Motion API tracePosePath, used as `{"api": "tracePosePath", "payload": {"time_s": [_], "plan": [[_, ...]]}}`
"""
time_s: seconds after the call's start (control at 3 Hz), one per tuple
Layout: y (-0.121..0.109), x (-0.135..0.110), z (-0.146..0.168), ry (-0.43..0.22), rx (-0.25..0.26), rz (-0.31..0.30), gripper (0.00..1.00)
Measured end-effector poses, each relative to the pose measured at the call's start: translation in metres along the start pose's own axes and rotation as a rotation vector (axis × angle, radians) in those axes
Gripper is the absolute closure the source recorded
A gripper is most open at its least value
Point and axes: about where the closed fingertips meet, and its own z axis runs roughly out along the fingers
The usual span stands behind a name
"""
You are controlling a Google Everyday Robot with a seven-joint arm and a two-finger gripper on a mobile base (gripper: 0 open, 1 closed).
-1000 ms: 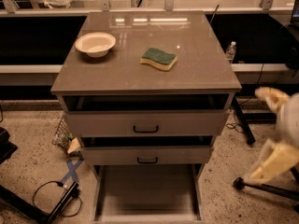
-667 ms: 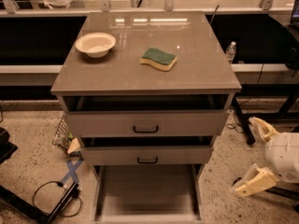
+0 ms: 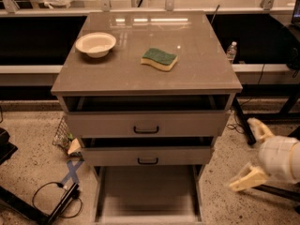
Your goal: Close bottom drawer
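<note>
The bottom drawer point(image 3: 146, 198) is pulled far out at the cabinet's foot; I see its long shallow grey tray, and its front runs off the lower edge of the view. Two taller-fronted drawers above it, the top one point(image 3: 146, 123) and the middle one point(image 3: 147, 156), stand slightly open, each with a black bar handle. My gripper point(image 3: 251, 154) is low at the right of the cabinet, apart from it, with its two cream fingers spread wide and nothing between them.
On the cabinet top point(image 3: 197, 74) sit a white bowl point(image 3: 95, 43) and a green-and-yellow sponge point(image 3: 159, 59). A water bottle point(image 3: 231, 52) stands behind at right. Cables point(image 3: 54, 198) and blue tape point(image 3: 71, 171) lie on the floor at left. A dark stand leg point(image 3: 243, 121) is by my gripper.
My gripper has dropped lower at the right of the cabinet and drawn slightly toward it. The drawers have not moved.
</note>
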Motion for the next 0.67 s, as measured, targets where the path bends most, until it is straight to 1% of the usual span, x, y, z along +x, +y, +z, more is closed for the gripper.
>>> {"api": "tracePosePath", "payload": {"time_s": [0.33, 0.67], "plan": [[0.014, 0.022, 0.032, -0.001, -0.022, 0.03, 0.0], [0.049, 0.099, 0.094, 0.017, -0.005, 0.092, 0.0]]}}
